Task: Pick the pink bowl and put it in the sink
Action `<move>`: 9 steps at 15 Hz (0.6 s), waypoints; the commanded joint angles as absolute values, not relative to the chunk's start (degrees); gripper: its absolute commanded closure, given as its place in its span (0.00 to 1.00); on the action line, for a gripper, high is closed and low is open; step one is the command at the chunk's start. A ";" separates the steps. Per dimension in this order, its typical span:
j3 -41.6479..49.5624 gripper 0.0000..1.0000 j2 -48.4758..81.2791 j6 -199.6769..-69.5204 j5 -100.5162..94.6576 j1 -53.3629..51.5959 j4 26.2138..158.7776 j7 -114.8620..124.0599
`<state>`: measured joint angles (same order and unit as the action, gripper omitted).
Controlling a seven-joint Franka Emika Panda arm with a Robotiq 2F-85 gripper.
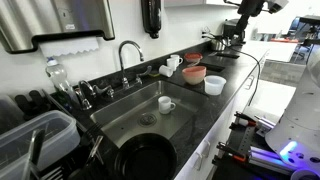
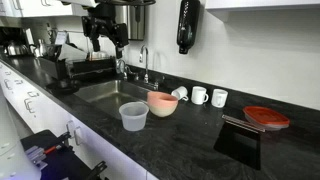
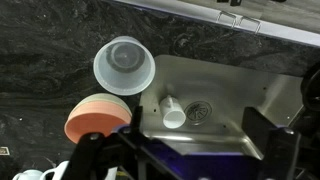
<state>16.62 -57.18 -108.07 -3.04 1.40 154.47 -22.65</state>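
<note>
While the claw (image 2: 106,44) hangs in the air above the left part of the sink (image 2: 100,92), its two fingers stand wide apart and there is nothing between them. In the wrist view the dark fingers come in from the bottom edge, far apart as well.

Just right of the claw in this exterior view, a curved tap (image 2: 143,55) rises behind the basin. A small white cup (image 1: 166,104) lies on the bottom of the sink, near the round drain (image 3: 197,110).

Further right, on the dark worktop (image 2: 180,140), stands a clear tub (image 2: 133,116), upright and open at the top. The pink bowl (image 2: 163,104) sits just beside it, upright on the worktop near the right rim of the sink, outside the basin. Whether tub and bowl touch cannot be told. In the wrist view the pink bowl (image 3: 96,118) shows at the lower left, with the clear tub above it and the basin to its right.

Behind the bowl, against the wall, is a row of white mugs (image 2: 199,96). At the far right, well apart from the pink bowl, rests a shallow container with a red lid (image 2: 265,118).
</note>
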 commanded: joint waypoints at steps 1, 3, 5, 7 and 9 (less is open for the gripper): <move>16.38 0.00 -57.07 -107.96 -2.78 1.67 154.35 -22.84; 16.38 0.00 -57.07 -107.96 -2.78 1.67 154.35 -22.84; 16.22 0.00 -56.91 -108.33 -2.93 1.81 154.41 -22.57; 15.84 0.00 -55.88 -109.21 -3.31 2.09 154.46 -21.73; 14.99 0.00 -53.46 -110.44 -3.85 2.61 154.36 -19.65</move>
<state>16.50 -56.69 -108.38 -3.06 1.40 154.59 -21.65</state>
